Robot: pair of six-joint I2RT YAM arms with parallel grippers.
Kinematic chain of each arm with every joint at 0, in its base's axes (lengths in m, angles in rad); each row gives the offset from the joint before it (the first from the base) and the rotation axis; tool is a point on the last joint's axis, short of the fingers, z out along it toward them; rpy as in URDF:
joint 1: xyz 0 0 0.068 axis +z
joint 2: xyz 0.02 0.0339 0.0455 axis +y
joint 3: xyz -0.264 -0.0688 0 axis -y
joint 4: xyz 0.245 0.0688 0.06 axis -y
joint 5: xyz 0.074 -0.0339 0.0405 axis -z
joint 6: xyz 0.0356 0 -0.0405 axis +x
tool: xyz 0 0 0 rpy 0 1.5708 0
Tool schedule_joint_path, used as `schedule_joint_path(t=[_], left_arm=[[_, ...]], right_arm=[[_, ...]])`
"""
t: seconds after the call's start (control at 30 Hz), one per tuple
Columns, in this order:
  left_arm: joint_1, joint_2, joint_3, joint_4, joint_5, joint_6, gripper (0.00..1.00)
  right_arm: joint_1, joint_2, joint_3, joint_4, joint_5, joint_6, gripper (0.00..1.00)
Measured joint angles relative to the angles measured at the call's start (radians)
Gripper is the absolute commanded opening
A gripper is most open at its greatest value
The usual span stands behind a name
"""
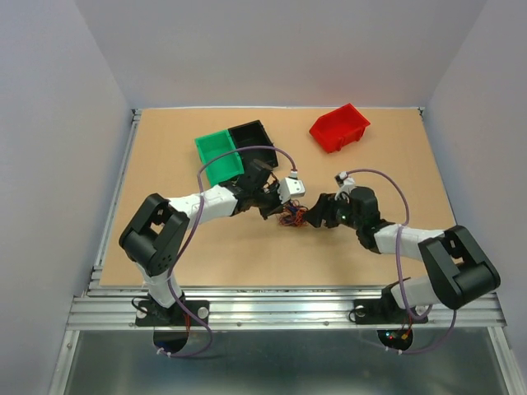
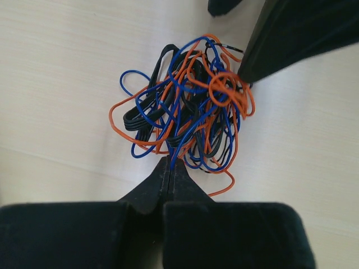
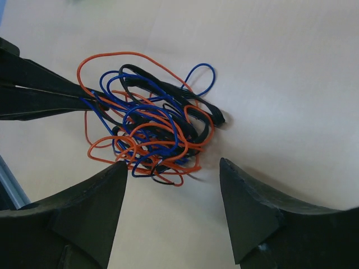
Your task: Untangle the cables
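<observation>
The top view places the cables [image 1: 292,216] as a small dark clump near the middle of the table [image 1: 222,247], between the left claw [image 1: 278,206] and the right claw [image 1: 317,216], but it is too small to show strands or grip

The left wrist view shows the tangle as blue, orange and black loops heaped together. The left claw's 2 tips are pressed together at the near edge of the tangle, pinching strands there, with a blue one running into the seam. At the upper right of that view, 1 right finger [image 2: 280,39] touches the orange loops on the far side

The right wrist view adds that the right claw stands open: its 2 fingers are spread, with the tangle just beyond the gap and nothing held. The left-hand finger [image 3: 90,207] meets the outer loops, while the other sits apart from them

From above, the green bin [image 1: 219,152] and black bin [image 1: 254,136] touch each other just behind the left arm. The red bin [image 1: 339,127] lies tilted and well apart at the far right. Bare board runs from the tangle to the near rail [image 1: 288,300] and out to both side edges
</observation>
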Motion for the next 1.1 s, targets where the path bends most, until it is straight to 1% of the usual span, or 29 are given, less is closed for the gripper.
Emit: schedule_joint_path(t=[0.03, 0.13, 0.27, 0.3, 0.33, 0.43, 0.47, 0.5, 0.63, 0.7, 0.73, 0.8, 0.9, 0.93, 1.0, 1.07, 1.1], left_arm=[[0.001, 0.0, 0.0, 0.0, 0.0, 0.0, 0.0], [0.002, 0.001, 0.0, -0.002, -0.008, -0.001, 0.0], [0.006, 0.003, 0.002, -0.005, -0.018, -0.005, 0.0], [0.006, 0.003, 0.003, -0.006, -0.02, -0.006, 0.0], [0.006, 0.003, 0.005, -0.008, -0.022, -0.008, 0.0], [0.009, 0.003, 0.01, -0.008, -0.027, -0.008, 0.0], [0.01, 0.003, 0.011, -0.008, -0.028, -0.009, 0.0], [0.011, 0.003, 0.012, -0.01, -0.031, -0.009, 0.0], [0.027, 0.003, 0.013, -0.008, -0.046, -0.029, 0.0], [0.056, 0.003, 0.015, -0.006, -0.037, -0.06, 0.0], [0.074, 0.003, 0.018, -0.006, -0.033, -0.068, 0.0], [0.147, 0.003, 0.031, -0.005, -0.005, -0.106, 0.0], [0.266, -0.005, 0.044, 0.025, 0.01, -0.166, 0.0], [0.3, -0.012, 0.044, 0.034, 0.006, -0.183, 0.0], [0.323, -0.027, 0.044, 0.046, -0.009, -0.206, 0.0], [0.322, -0.053, 0.042, 0.062, -0.013, -0.224, 0.0], [0.319, -0.06, 0.042, 0.067, -0.012, -0.228, 0.0]], right_arm=[[0.021, 0.025, 0.013, 0.001, 0.006, -0.002, 0.68], [0.059, 0.064, 0.039, 0.001, 0.03, -0.009, 0.64], [0.087, 0.074, 0.062, -0.002, 0.052, -0.021, 0.64], [0.097, 0.085, 0.075, 0.0, 0.059, -0.028, 0.62], [0.105, 0.095, 0.085, -0.001, 0.064, -0.032, 0.45], [0.125, 0.146, 0.121, 0.0, 0.073, -0.045, 0.22], [0.129, 0.164, 0.132, -0.001, 0.077, -0.048, 0.1], [0.13, 0.172, 0.137, -0.001, 0.077, -0.054, 0.07], [0.131, 0.166, 0.138, -0.011, 0.109, -0.054, 0.01], [0.131, 0.1, 0.123, -0.04, 0.181, -0.05, 0.01], [0.131, 0.035, 0.111, -0.069, 0.218, -0.047, 0.01], [0.131, -0.057, 0.094, -0.105, 0.301, -0.04, 0.01], [0.132, -0.252, 0.059, -0.17, 0.468, -0.018, 0.01], [0.133, -0.282, 0.051, -0.185, 0.504, -0.012, 0.01], [0.135, -0.377, 0.016, -0.232, 0.599, 0.007, 0.01], [0.135, -0.48, -0.019, -0.288, 0.677, 0.027, 0.0], [0.135, -0.52, -0.032, -0.309, 0.711, 0.037, 0.02]])
